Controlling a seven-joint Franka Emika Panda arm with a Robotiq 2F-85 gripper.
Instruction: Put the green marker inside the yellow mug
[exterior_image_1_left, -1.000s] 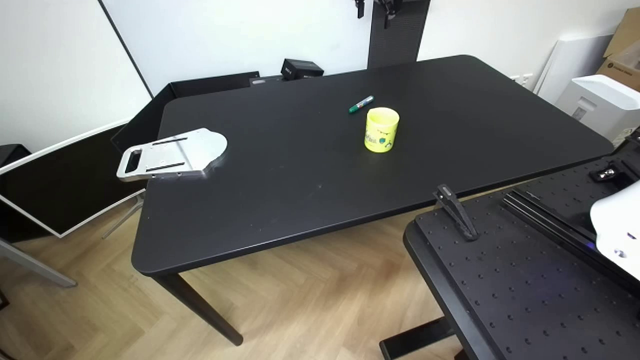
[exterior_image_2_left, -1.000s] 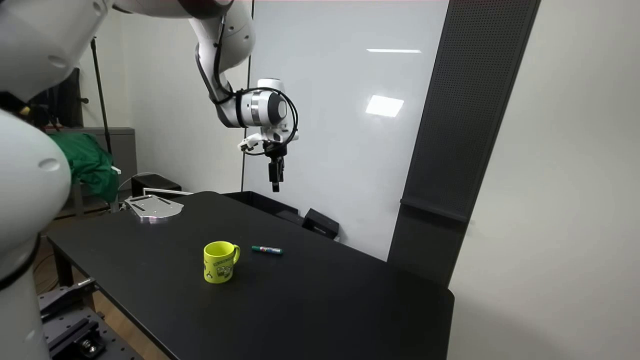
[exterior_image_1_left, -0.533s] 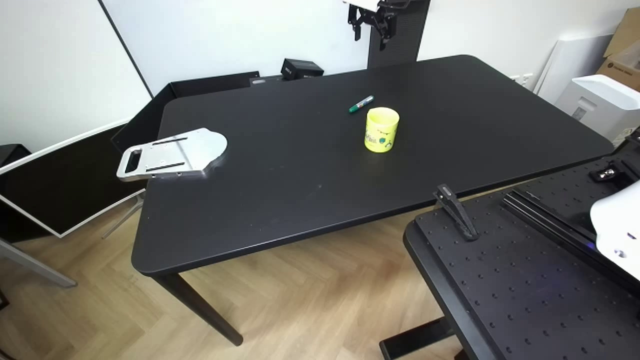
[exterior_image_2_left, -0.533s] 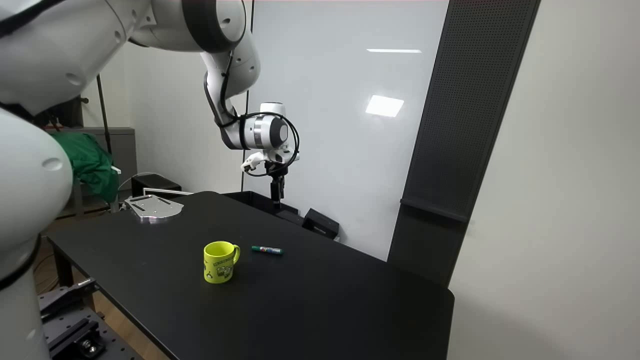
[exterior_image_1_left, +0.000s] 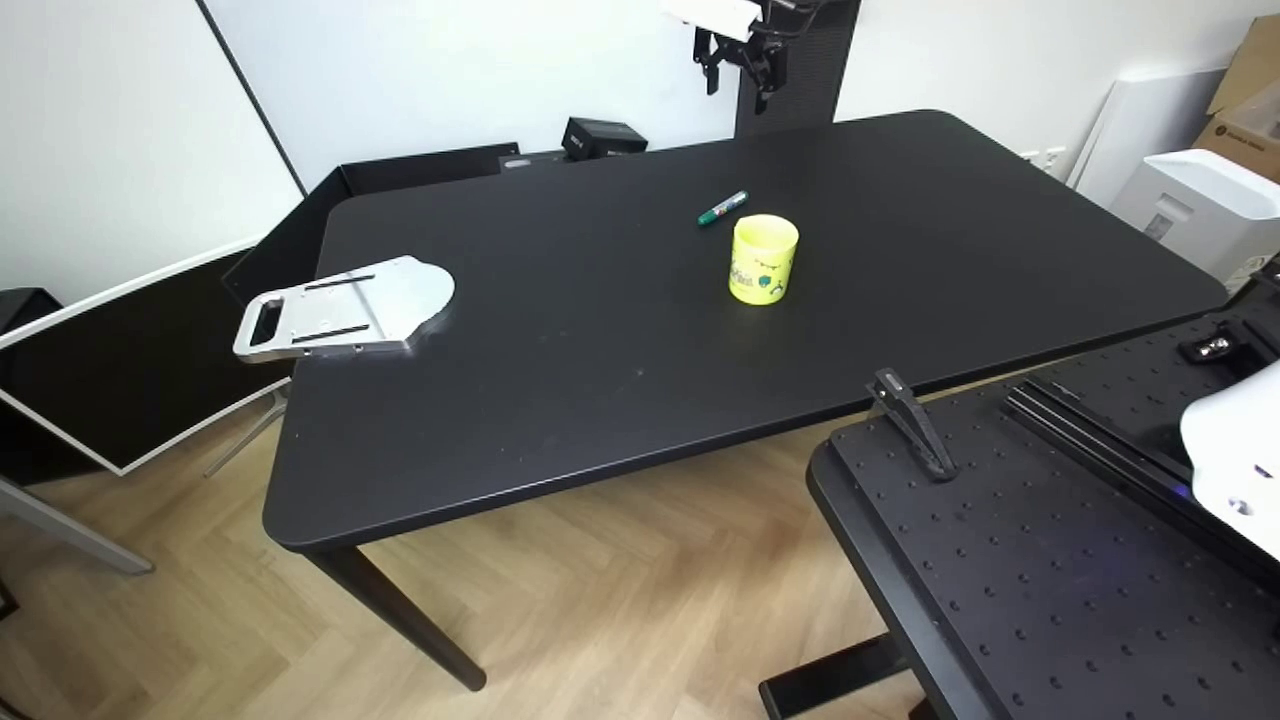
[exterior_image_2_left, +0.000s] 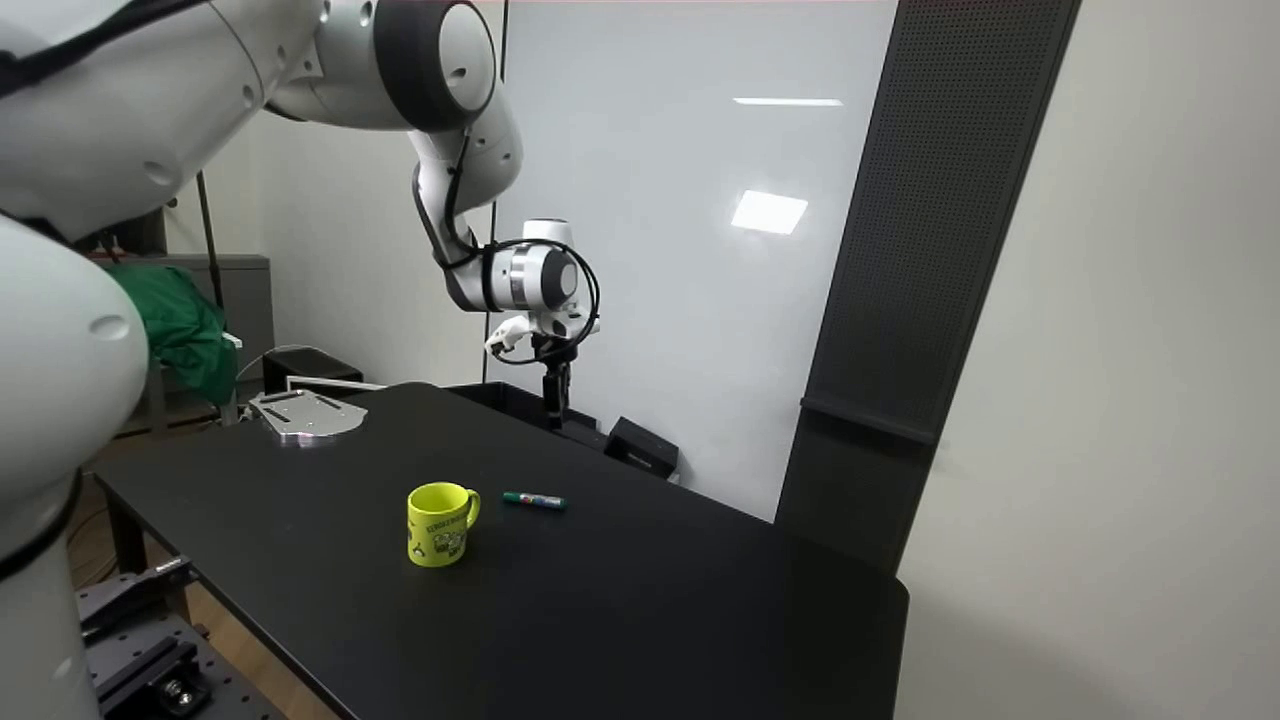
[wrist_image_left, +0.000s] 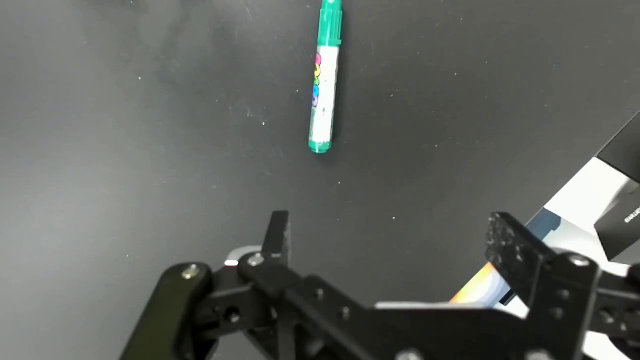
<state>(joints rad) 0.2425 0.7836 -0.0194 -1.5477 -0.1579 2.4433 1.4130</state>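
The claw (wrist_image_left: 390, 218) has come down over the last second, slowing in the latter half, its jaws wide apart with nothing between them; this looks like the approach to a pick, so the task seems barely begun. Lower down, flat on the black table (exterior_image_1_left: 560, 330), lies the green-capped marker (wrist_image_left: 325, 85), outside the gap in the wrist view yet running roughly square to the closing line, so a shift its way and more descent would likely set up a pinch across the barrel. Near the marker, not touching it, the yellow mug (exterior_image_2_left: 435, 530) stands upright. Well apart from both sits a slotted metal plate (exterior_image_1_left: 390, 300). Against the earlier frames only the arm (exterior_image_2_left: 492, 150) differs; marker, mug and plate keep their places.
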